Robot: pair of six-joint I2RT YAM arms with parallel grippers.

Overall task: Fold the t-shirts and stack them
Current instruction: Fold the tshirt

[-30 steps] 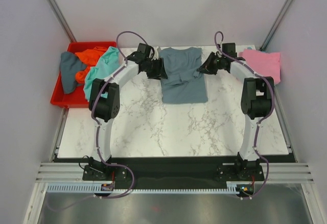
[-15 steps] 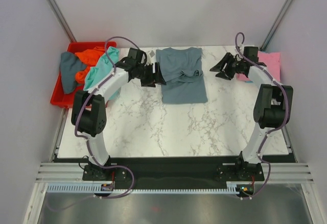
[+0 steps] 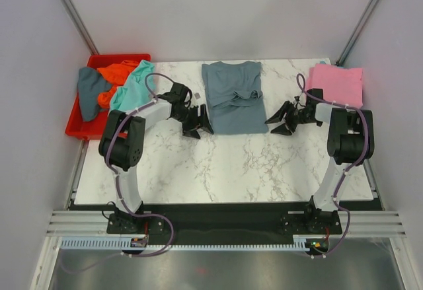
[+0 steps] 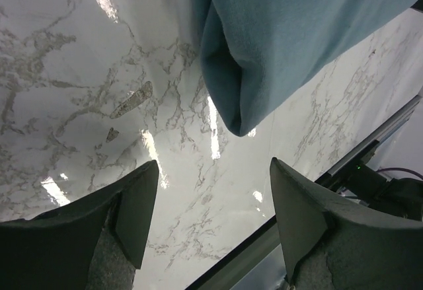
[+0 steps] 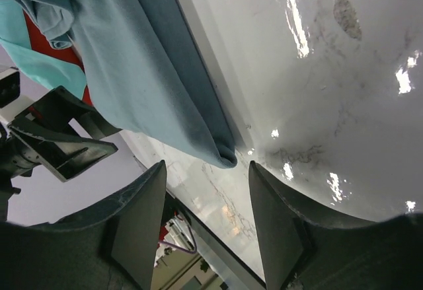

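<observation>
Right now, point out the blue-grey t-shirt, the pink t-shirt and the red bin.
blue-grey t-shirt (image 3: 234, 115), top external view, on its flat lower body.
pink t-shirt (image 3: 338, 85), top external view, on the middle of the cloth.
red bin (image 3: 74, 129), top external view, on its bare near corner.

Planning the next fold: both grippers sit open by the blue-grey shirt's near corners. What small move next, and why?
Probably ease both forward and close on the hem corners: the left gripper and right gripper are open and empty, each with a blue-grey shirt corner just ahead.
</observation>
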